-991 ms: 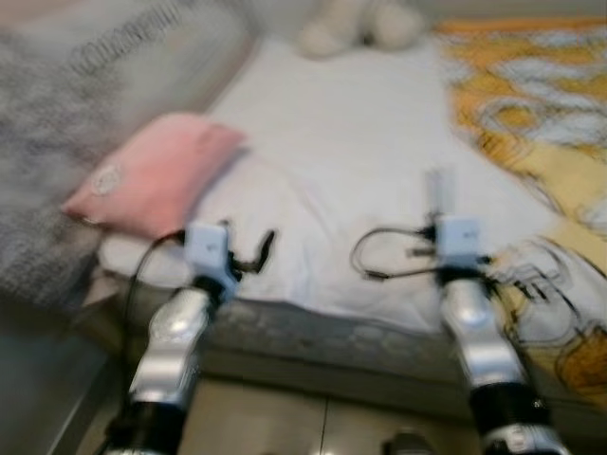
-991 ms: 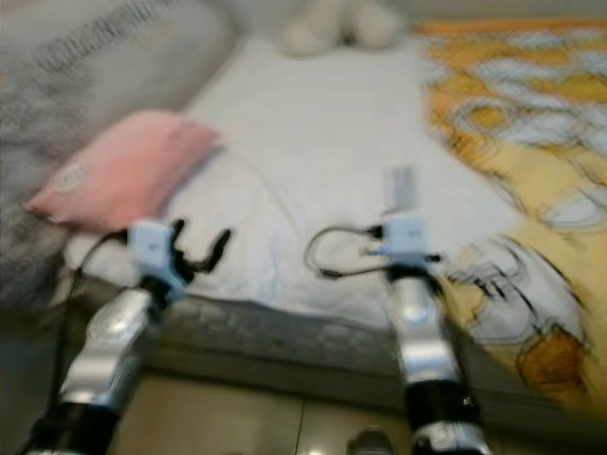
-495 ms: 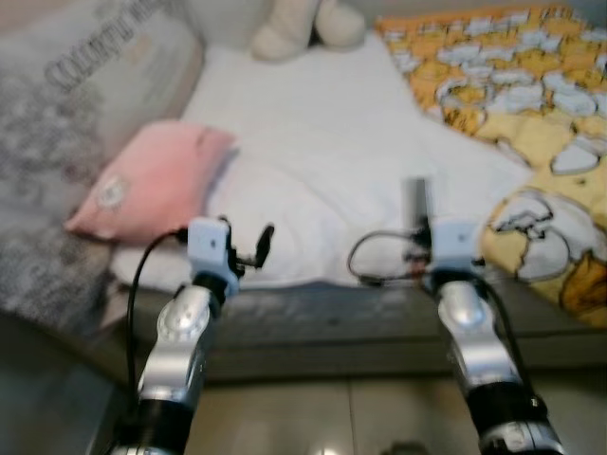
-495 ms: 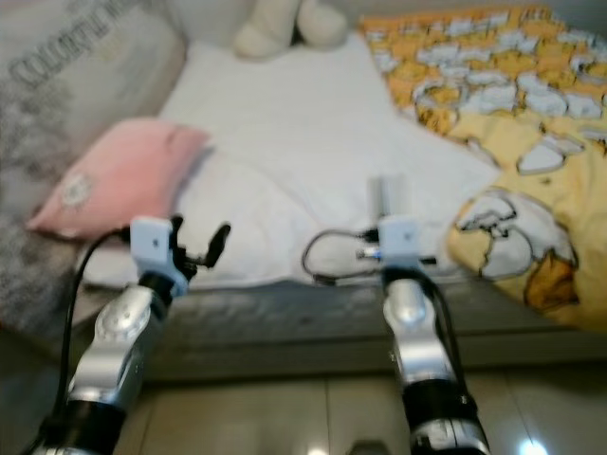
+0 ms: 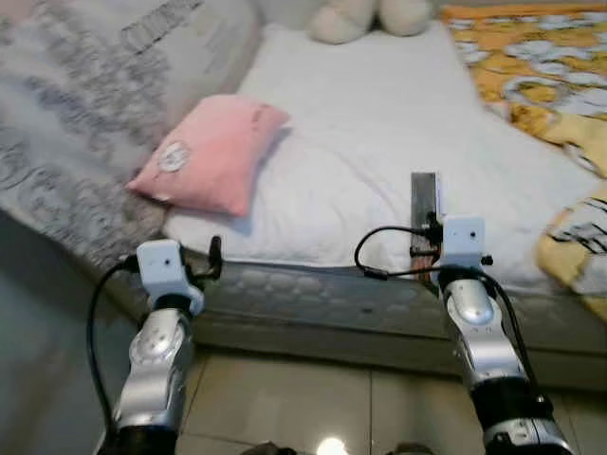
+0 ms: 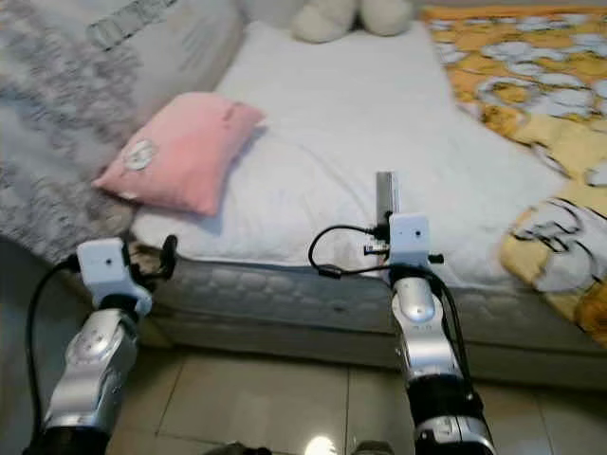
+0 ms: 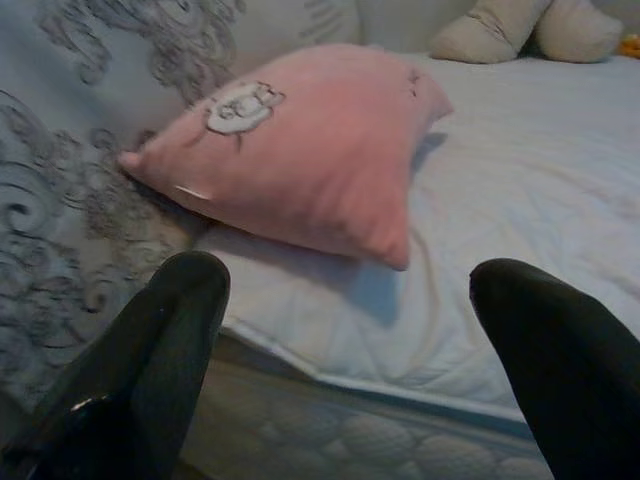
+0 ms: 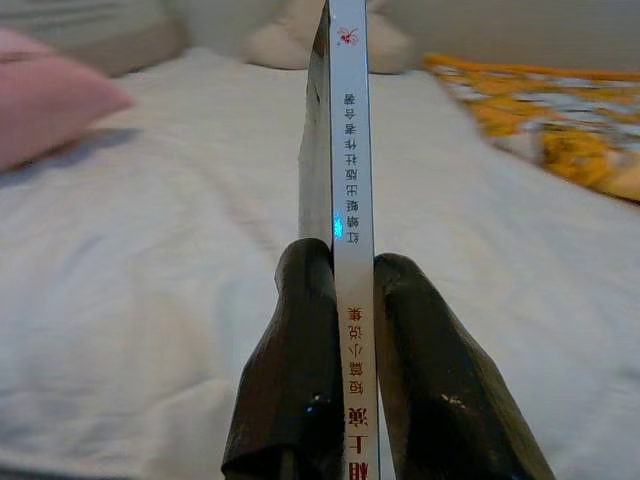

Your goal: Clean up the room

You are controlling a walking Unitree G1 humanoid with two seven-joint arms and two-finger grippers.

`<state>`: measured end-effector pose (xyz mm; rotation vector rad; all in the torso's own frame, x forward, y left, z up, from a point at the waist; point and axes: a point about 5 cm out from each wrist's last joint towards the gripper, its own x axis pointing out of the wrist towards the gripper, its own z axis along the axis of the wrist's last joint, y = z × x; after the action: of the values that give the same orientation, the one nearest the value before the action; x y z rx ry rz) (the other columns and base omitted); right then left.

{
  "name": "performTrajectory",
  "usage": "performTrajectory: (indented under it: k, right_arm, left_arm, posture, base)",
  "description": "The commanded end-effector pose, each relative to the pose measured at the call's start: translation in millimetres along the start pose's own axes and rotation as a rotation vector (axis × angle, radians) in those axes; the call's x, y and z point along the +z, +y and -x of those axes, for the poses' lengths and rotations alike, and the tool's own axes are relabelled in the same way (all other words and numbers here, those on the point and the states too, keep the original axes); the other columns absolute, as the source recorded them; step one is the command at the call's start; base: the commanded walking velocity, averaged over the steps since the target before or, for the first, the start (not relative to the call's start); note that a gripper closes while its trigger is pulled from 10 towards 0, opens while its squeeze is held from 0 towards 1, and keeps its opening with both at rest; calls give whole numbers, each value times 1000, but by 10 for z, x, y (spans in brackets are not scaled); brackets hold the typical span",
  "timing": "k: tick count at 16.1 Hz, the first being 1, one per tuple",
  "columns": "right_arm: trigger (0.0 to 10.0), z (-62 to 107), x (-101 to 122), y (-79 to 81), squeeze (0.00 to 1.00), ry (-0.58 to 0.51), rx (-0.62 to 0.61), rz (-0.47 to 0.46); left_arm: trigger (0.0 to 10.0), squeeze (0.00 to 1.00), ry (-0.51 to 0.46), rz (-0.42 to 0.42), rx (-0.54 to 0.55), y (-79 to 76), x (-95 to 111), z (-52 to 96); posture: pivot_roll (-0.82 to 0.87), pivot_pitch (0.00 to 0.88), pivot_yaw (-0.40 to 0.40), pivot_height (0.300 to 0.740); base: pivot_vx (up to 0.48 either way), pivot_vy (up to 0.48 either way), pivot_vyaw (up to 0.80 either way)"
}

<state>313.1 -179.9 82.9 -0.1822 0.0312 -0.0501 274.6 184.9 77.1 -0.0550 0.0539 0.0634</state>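
Book (image 8: 345, 190) clamped spine-up between the two black fingers (image 8: 295, 370) of the right gripper (image 8: 345, 300) — a thin volume with a pale spine and printed characters running along it. From the head cameras it stands upright above the right arm's white wrist block, held over the near edge of the bed (image 5: 379, 123).

Left gripper (image 7: 350, 330) hangs out in front of the mattress edge with its fingers (image 7: 165, 350) spread wide apart, nothing between them. It faces the pink pillow (image 5: 209, 152), which is near but not touched.

Bed is covered by a white sheet. Pink pillow lies on the sheet's left side, leaning against a grey patterned blanket (image 5: 85, 104) that rises along the bed's left edge; a small white emblem shows on the pillow's face. Cream plush toy (image 5: 370, 17) sits at the far end of the bed. Yellow-and-orange printed quilt (image 5: 541, 76) is bunched along the right side — one fold hangs over the near right corner.

Quilted mattress side (image 5: 322, 299) is visible below the sheet. Floor is pale tile (image 5: 303, 408).
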Motion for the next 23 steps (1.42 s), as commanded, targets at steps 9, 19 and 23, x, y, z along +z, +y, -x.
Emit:
performTrajectory:
  k: [9, 19, 23]
  right_arm:
    - [10000, -58, 285, 45, 0, -161, 11, -33]
    - [10000, -51, 311, 71, 0, -175, 14, -23]
    - [10000, -59, 349, 71, 0, -189, 21, -13]
  left_arm:
    - [10000, 0, -112, -28, -165, -223, 286, -101]
    - [10000, 0, -117, 7, -156, -211, 298, -99]
    - [10000, 0, -120, 14, -160, -239, 304, -99]
  posture:
    - [-170, 0, 145, 740]
    - [-163, 0, 145, 740]
    - [-163, 0, 140, 740]
  base:
    - [320, 0, 0]
    - [421, 164, 0]
    - [390, 278, 0]
